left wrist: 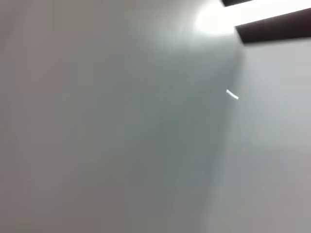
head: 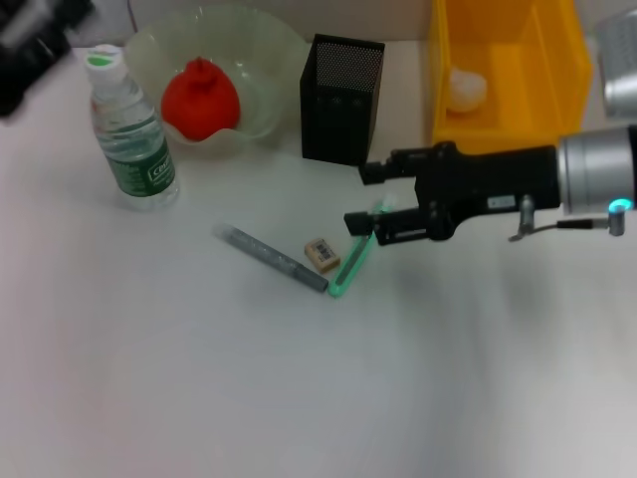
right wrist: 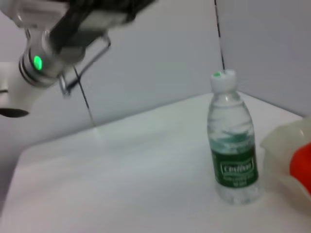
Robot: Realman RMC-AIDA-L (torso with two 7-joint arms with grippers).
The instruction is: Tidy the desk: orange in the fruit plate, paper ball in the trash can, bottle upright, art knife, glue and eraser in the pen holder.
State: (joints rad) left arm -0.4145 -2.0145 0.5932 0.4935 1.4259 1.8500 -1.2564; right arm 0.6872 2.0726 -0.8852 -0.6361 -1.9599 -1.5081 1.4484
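Note:
My right gripper reaches in from the right, just in front of the black mesh pen holder. It is open, and the upper end of the green art knife lies between its fingers. A small tan eraser and the grey glue stick lie on the table left of the knife. The bottle stands upright with its cap on. The orange sits in the translucent fruit plate. A white paper ball lies in the yellow trash can.
My left arm is raised at the far left corner, above and behind the bottle. The left wrist view holds only a blank grey surface. A grey part of my right arm is right of the yellow can.

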